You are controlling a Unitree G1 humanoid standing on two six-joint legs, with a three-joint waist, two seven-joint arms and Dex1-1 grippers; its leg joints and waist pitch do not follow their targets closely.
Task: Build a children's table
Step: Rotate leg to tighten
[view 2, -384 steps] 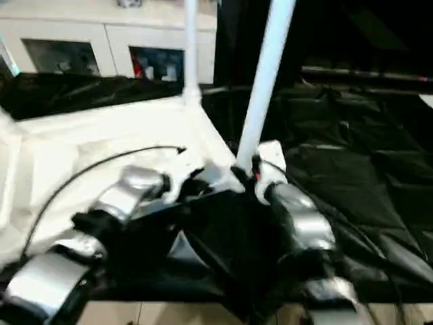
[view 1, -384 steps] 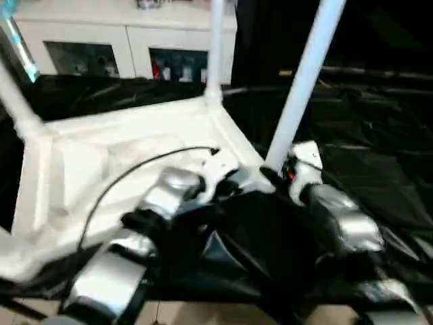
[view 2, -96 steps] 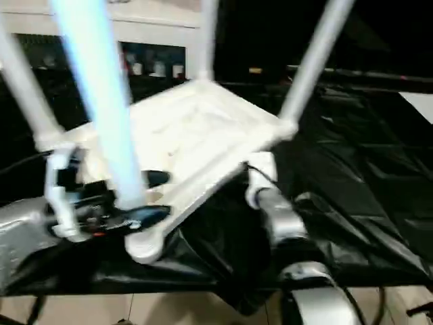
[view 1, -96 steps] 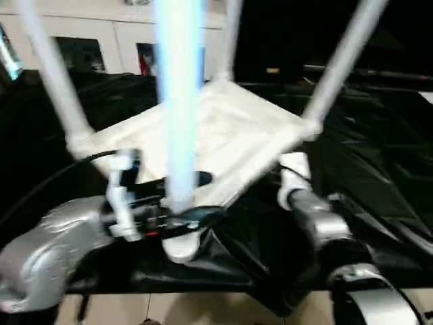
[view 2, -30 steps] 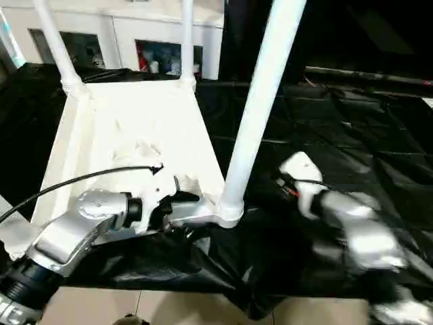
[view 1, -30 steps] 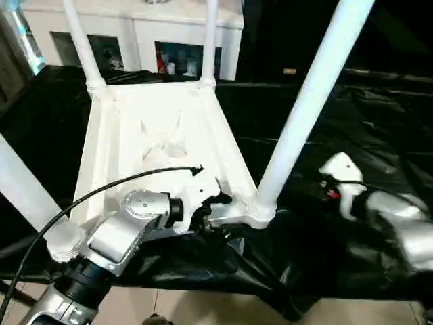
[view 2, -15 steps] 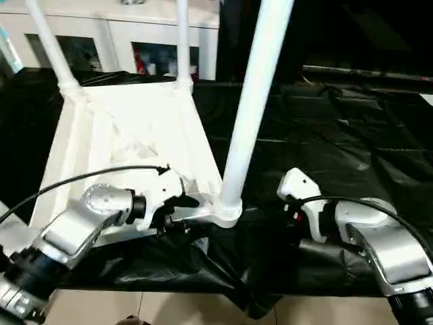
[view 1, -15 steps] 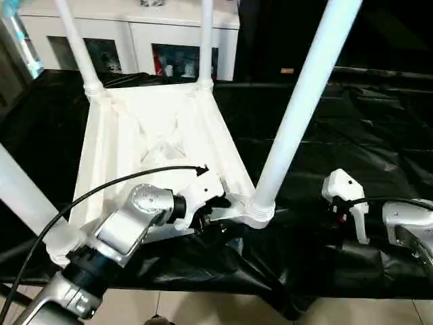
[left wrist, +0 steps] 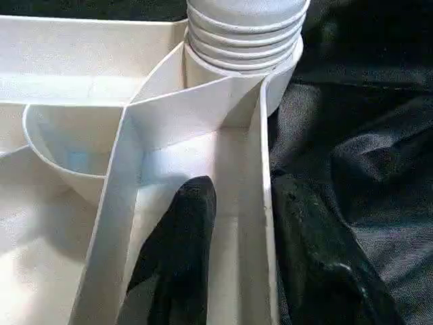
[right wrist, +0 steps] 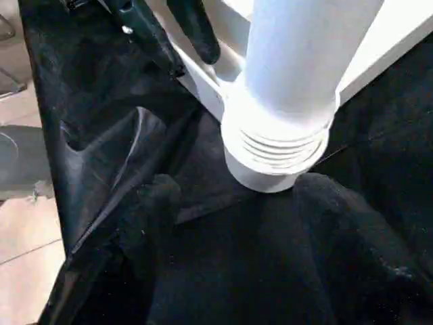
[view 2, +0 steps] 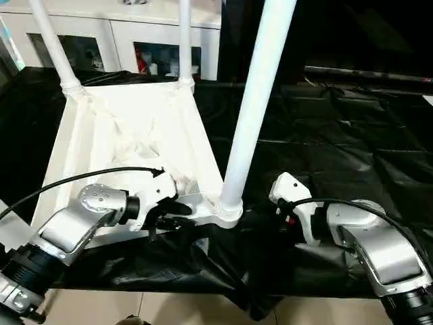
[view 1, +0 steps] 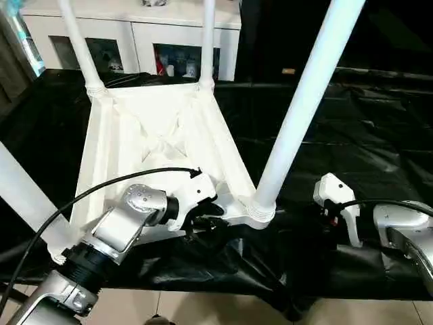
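- Since half a second back, my right gripper [view 2: 260, 215] has slid in toward the near-right leg socket [view 2: 229, 208]; it was parked further right on the black sheeting [view 1: 379, 128] before. Left arm has barely budged.
- Tabletop [view 1: 155, 135] sits upside down in the centre-left of the head view, ribbed underside up, resting on the sheeting.
- All four legs stand in their corner sockets: far-left leg [view 1: 80, 44], far-right leg [view 1: 207, 40], near-right leg [view 1: 308, 101], near-left leg [view 1: 24, 196] at the left edge.
- Left gripper [left wrist: 237, 223] is open astride the tabletop's near rim [left wrist: 265, 203] next to that socket, one finger [left wrist: 183, 230] inside the rib channel, the other outside.
- Right gripper's fingers [right wrist: 159, 203] are spread apart, sitting short of the socket base, not touching it as far as I can see.
- White cabinet [view 1: 135, 34] along the top.
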